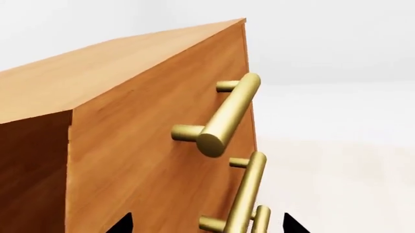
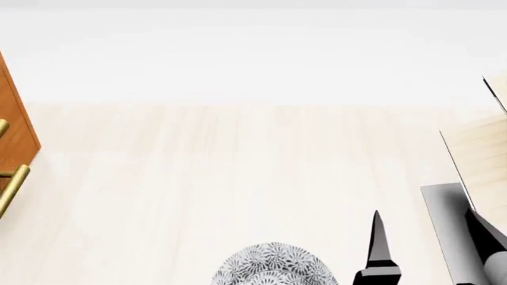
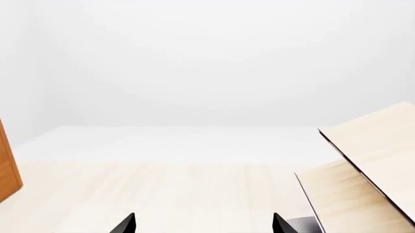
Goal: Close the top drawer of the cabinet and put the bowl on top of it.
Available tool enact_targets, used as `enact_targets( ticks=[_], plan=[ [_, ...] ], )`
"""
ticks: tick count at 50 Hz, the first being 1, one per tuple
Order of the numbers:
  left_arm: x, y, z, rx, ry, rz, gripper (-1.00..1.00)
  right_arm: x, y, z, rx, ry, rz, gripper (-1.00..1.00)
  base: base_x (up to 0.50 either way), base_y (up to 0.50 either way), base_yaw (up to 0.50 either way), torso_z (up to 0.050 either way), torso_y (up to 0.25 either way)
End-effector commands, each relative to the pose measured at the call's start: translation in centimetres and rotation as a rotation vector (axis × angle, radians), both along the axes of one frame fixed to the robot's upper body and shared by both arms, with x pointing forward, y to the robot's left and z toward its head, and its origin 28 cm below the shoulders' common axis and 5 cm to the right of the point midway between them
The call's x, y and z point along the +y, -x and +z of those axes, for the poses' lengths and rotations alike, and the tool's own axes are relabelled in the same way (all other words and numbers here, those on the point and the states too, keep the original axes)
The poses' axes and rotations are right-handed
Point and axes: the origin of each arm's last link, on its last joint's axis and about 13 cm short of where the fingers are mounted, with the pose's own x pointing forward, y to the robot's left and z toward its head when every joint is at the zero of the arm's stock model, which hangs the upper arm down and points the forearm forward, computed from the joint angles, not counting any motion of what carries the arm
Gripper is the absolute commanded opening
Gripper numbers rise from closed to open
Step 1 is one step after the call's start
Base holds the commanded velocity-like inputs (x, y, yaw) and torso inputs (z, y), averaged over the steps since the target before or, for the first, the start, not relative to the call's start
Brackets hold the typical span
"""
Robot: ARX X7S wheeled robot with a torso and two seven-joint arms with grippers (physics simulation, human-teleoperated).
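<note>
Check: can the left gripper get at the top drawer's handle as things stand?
Probably yes. The left gripper is open and faces the cabinet front, with nothing between it and the top drawer handle.

I am in a bare simulated room, no furnished home or shop: a pale, faintly streaked light-wood floor (image 2: 237, 178) runs to blank white walls (image 3: 207, 63) under even light. The only furnishings I see are an orange-brown wooden cabinet (image 1: 129, 145) with cylindrical brass bar handles (image 1: 227, 116) and a pale light-wood shelf structure (image 3: 376, 165) with thin dark edges
</note>
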Motion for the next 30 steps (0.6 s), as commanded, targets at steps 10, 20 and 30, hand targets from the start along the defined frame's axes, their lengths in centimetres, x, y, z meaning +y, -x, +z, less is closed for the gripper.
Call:
enact_targets(
  ticks=[10, 20, 30],
  plan=[
    [-2.8, 3.5, 1.3, -0.044, 0.005, -0.173, 1.00, 0.0, -0.1, 0.1, -0.003, 0.007, 0.003, 1.00, 0.00, 0.00, 0.00, 0.000, 0.000],
    [-5.1, 6.6, 2.0, -0.064, -0.009, -0.294, 1.00, 0.2, -0.2, -0.2, -0.002, 0.009, 0.011, 1.00, 0.00, 0.00, 0.00, 0.000, 0.000],
    [-6.2, 8.5, 2.2, -0.068, -0.018, -0.358, 1.00, 0.0, -0.1, -0.5, 0.001, 0.003, 0.005, 1.00, 0.00, 0.00, 0.00, 0.000, 0.000]
  ],
)
